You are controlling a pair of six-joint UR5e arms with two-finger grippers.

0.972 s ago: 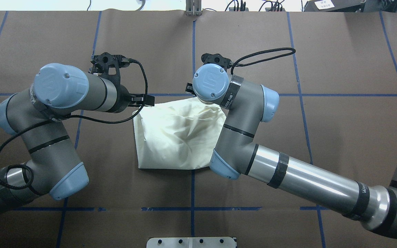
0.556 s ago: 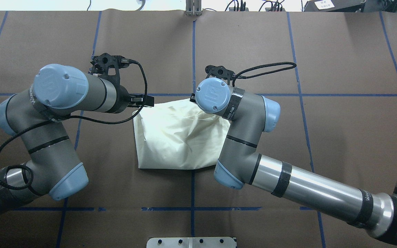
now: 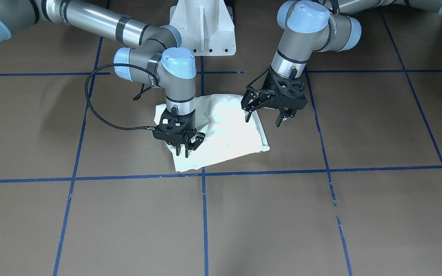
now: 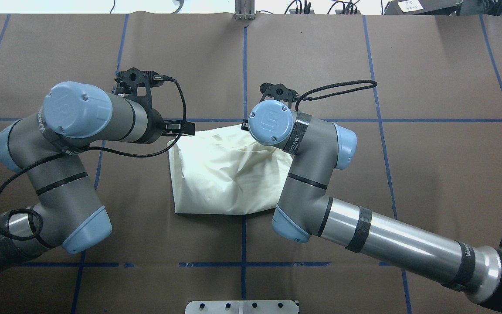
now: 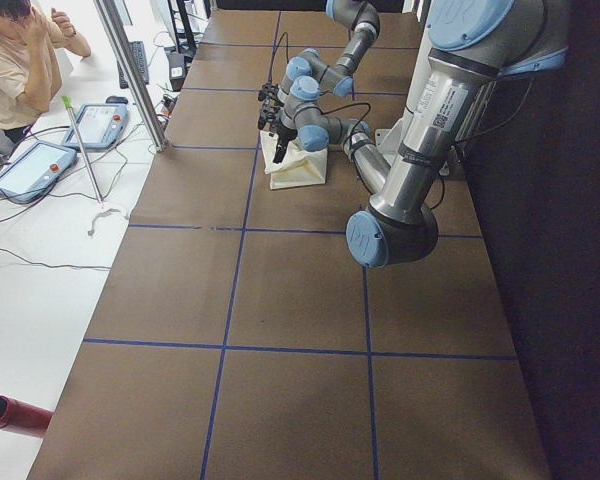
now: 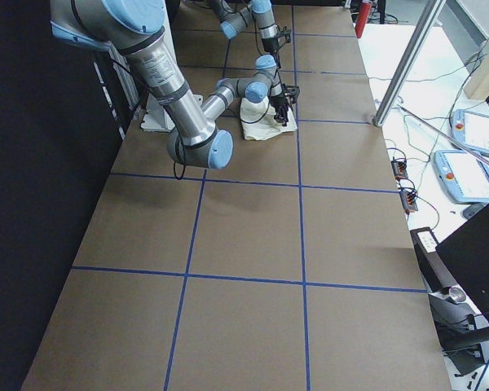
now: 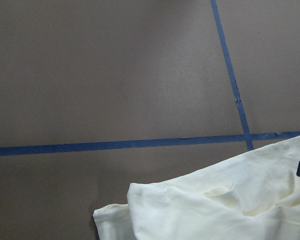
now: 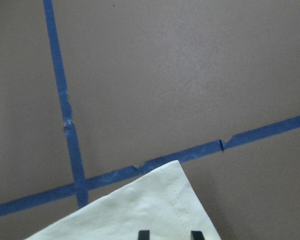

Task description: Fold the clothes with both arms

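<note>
The left gripper (image 3: 263, 117) hangs with its fingers (image 3: 247, 115) spread wide and holding nothing — one prong over the edge of the folded cream T-shirt (image 3: 225, 130), the other out past it over the brown table (image 3: 320, 214). The right gripper (image 3: 187, 148) has its fingers narrowly parted, tips down on the shirt's corner nearest the blue tape cross (image 3: 203, 173) — whether they pinch cloth I cannot tell. The shirt lies in a rumpled bundle between both grippers, plain side up.

Brown table (image 4: 429, 65) with blue tape grid (image 4: 244, 65); floor perhaps white.
</note>
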